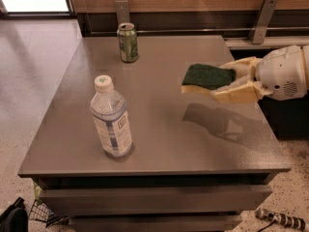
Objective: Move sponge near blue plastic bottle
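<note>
The sponge (206, 76), yellow foam with a dark green top, hangs in the air over the right part of the grey table (159, 144), held flat. My gripper (231, 81) comes in from the right edge and is shut on the sponge's right end with its tan fingers (239, 93). The blue plastic bottle (111, 119), clear with a white cap and a blue-and-white label, stands upright at the front left of the table, well to the left of and below the sponge.
A green drink can (128, 43) stands upright at the back of the table, left of centre. A wooden wall with metal brackets (260, 18) runs behind. The table's right edge lies under my arm. A cable lies on the floor at the front right.
</note>
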You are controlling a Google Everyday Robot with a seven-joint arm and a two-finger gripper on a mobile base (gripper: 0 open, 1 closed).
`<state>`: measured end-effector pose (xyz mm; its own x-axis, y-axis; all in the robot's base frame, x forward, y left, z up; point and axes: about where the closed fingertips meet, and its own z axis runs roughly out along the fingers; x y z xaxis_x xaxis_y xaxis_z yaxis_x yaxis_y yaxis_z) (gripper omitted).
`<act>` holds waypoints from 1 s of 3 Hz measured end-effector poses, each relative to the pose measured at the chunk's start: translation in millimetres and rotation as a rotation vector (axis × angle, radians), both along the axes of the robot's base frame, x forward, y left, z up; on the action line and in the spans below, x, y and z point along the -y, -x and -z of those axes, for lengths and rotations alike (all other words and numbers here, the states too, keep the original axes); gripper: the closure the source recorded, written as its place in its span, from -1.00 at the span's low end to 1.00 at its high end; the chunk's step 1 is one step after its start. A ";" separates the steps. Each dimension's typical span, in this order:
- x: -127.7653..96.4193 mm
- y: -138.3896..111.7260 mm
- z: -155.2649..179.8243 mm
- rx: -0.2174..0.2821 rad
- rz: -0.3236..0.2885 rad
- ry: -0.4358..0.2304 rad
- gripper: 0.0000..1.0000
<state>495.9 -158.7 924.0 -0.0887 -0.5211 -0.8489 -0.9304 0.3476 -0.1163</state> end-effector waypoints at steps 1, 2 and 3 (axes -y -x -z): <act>-27.9 36.6 36.8 -0.076 -0.029 0.009 1.00; -50.0 56.2 57.2 -0.114 -0.057 0.010 1.00; -54.4 59.6 59.4 -0.119 -0.064 0.014 0.56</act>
<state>436.3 -104.3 864.5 -0.1548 -0.5404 -0.8271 -0.9581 0.2863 -0.0077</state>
